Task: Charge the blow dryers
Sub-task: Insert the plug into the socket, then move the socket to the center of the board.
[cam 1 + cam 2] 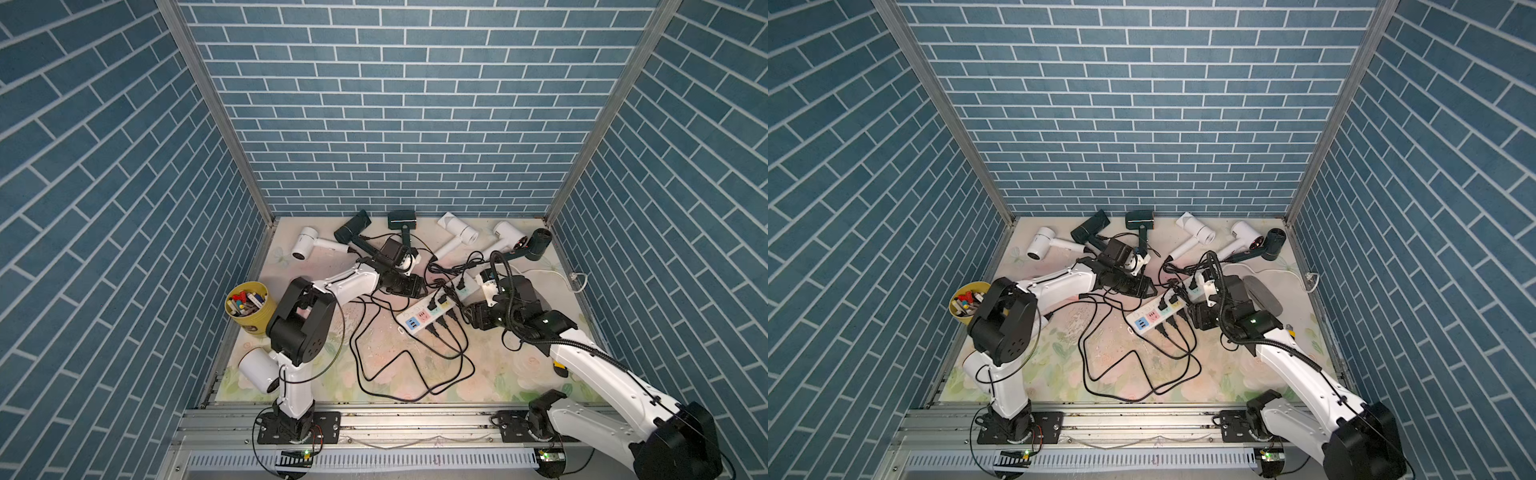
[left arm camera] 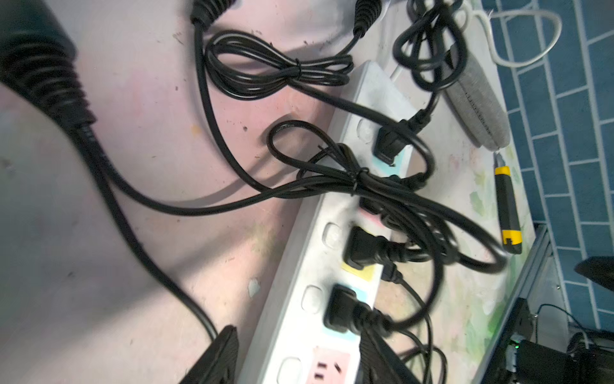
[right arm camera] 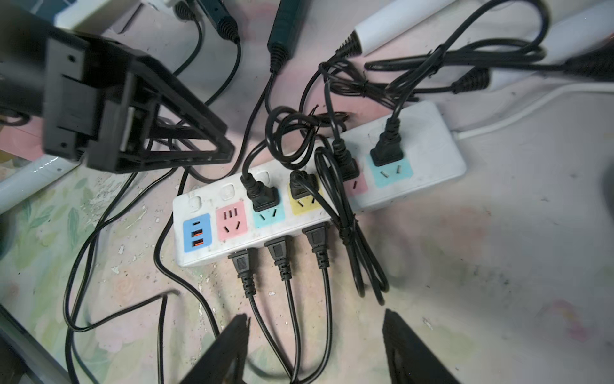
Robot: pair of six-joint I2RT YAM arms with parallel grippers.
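L black gripper (image 2: pixel 299 362) stood wide, empty, over long white plastic power strip (image 2: pixel 315 262). R black gripper (image 3: pixel 319 352) wide, empty. L wrist cam showed yellow-black utility knife (image 2: pixel 506 212); R didn't.

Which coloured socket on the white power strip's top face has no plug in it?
The pink socket beside the blue USB panel; the cyan, yellow and other pink sockets each hold a black plug.

Blow dryers (image 1: pixel 305 245) behind power strip (image 1: pixel 422 316)
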